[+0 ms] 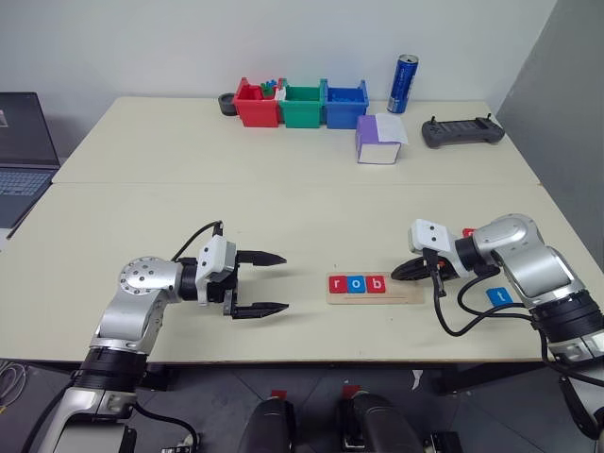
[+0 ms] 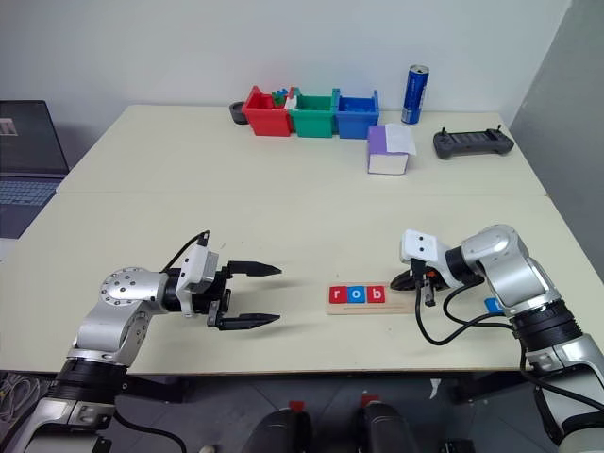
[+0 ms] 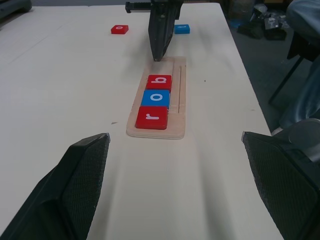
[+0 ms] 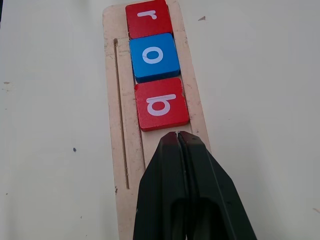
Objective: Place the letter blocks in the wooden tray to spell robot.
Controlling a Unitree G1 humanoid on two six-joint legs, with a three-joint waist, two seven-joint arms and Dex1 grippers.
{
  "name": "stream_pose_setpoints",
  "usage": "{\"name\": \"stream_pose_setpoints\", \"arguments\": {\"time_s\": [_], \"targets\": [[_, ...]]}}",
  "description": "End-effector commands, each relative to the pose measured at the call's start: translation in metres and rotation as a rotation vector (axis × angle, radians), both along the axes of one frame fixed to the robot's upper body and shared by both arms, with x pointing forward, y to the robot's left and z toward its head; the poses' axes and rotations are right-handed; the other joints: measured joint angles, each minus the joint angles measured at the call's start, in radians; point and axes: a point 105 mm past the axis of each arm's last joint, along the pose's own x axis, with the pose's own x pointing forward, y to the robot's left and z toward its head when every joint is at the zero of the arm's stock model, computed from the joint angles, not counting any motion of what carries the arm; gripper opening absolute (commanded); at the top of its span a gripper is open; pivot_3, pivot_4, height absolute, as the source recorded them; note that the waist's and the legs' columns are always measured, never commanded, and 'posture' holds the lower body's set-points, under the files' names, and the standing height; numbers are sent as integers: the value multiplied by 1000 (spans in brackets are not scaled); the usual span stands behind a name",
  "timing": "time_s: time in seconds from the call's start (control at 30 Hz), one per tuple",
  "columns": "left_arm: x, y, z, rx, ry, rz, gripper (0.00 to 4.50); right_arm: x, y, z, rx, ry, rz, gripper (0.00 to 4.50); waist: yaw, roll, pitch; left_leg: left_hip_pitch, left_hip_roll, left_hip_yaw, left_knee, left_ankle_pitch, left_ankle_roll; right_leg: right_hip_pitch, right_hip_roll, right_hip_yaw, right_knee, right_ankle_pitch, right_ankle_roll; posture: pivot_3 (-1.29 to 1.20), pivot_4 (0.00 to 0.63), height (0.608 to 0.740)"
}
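Spelling so far: wooden tray (image 1: 376, 288) holds red r, blue o, red b touching in a row.
Right gripper (image 4: 178, 137): pressed shut, empty, over the tray's bare end.
Left gripper (image 1: 275, 281): wide open, empty.
Loose blocks: blue t (image 1: 500, 296), red tile (image 3: 119, 29); probably light, stiff, slick; pinch opposite edges.

— Where's my arm rig set up?

— A lab or office test room: two pale tables (image 1: 283, 198) pushed together against a plain white wall (image 1: 283, 38).

— What shows it?

— A laptop (image 1: 24, 142) at the left edge, red, green and blue parts bins (image 1: 302, 104) top centre, and a handheld controller (image 1: 462, 132) upper right.
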Motion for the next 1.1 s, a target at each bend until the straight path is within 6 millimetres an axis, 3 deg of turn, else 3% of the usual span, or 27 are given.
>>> {"name": "stream_pose_setpoints", "arguments": {"time_s": [0.03, 0.2, 0.27, 0.43, 0.6, 0.67, 0.87, 1.1], "targets": [[0, 1, 8, -7, -31, -6, 4500, 4, -4, 15, 11, -52, -6, 39, 0, 0, 0, 0, 0, 0, 0, 0, 0, 0, 0, 0, 0, 0, 0, 0, 150, 740], [1, 1, 8, -10, -35, -2, 4500, -1, -17, 35, 103, -58, -98, 39, 2, 0, 0, 0, 0, 0, 0, 0, 0, 0, 0, 0, 0, 0, 0, 0, 150, 740], [1, -1, 8, -14, -36, -2, 4500, -4, -27, 41, 158, -52, -174, 406, 3, 0, 0, 0, 0, 0, 0, 0, 0, 0, 0, 0, 0, 0, 0, 0, 150, 740], [2, -3, 7, -19, -32, -10, 4500, -2, -72, 46, 207, -96, -453, 1993, 4, 0, 0, 0, 0, 0, 0, 0, 0, 0, 0, 0, 0, 0, 0, 0, 150, 740], [6, -10, 8, -28, -38, -36, 4500, 0, -130, 40, 236, -163, -795, 3738, 3, 0, 0, 0, 0, 0, 0, 0, 0, 0, 0, 0, 0, 0, 0, 0, 150, 740], [7, -12, 8, -29, -39, -44, 4500, -2, -142, 39, 246, -183, -870, 4456, 3, 0, 0, 0, 0, 0, 0, 0, 0, 0, 0, 0, 0, 0, 0, 0, 150, 740], [9, -15, 8, -31, -36, -72, 4500, -7, -157, 28, 257, -198, -1002, 4489, -1, 0, 0, 0, 0, 0, 0, 0, 0, 0, 0, 0, 0, 0, 0, 0, 150, 740], [11, -18, 7, -26, -36, -90, 4500, -1, -152, 28, 292, -238, -1101, 4489, 0, 0, 0, 0, 0, 0, 0, 0, 0, 0, 0, 0, 0, 0, 0, 0, 150, 740]]}}
